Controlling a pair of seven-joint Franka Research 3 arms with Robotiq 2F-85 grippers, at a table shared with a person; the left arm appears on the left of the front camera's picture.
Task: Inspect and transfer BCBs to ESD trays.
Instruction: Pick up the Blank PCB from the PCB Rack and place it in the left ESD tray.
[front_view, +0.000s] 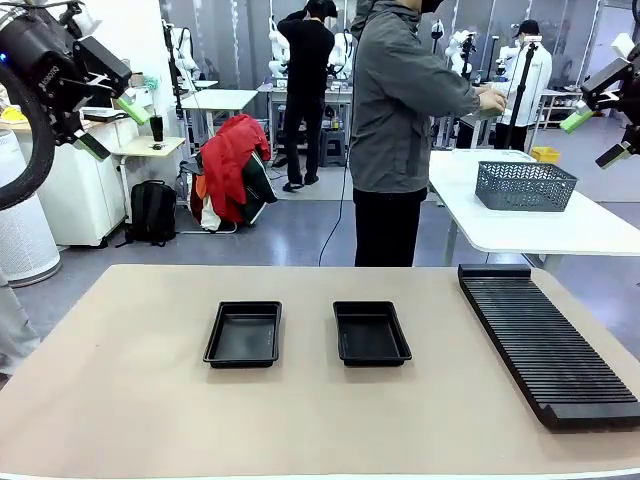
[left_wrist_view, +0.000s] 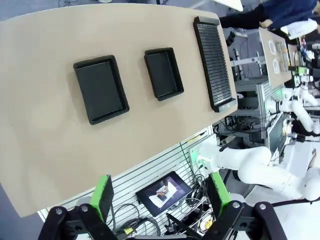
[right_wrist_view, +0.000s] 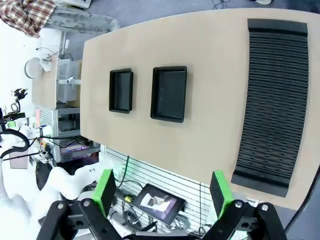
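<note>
Two black ESD trays lie side by side in the middle of the tan table, both with nothing in them. The left tray (front_view: 245, 335) (left_wrist_view: 100, 89) (right_wrist_view: 121, 90) and the right tray (front_view: 371, 333) (left_wrist_view: 163, 73) (right_wrist_view: 169, 93) sit about a tray's width apart. No BCBs are in view. My left gripper (front_view: 112, 125) (left_wrist_view: 162, 195) hangs high at the upper left, open and holding nothing. High at the upper right, my right gripper (front_view: 598, 135) (right_wrist_view: 162, 192) is open too, with nothing between its fingers. Both are far above the trays.
A long black slotted rack (front_view: 545, 345) (left_wrist_view: 215, 62) (right_wrist_view: 275, 100) lies along the table's right side. A person (front_view: 400, 130) stands at the far edge, turned away, hands (front_view: 490, 100) over a white back table (front_view: 560, 235) that bears a grey mesh basket (front_view: 525, 185).
</note>
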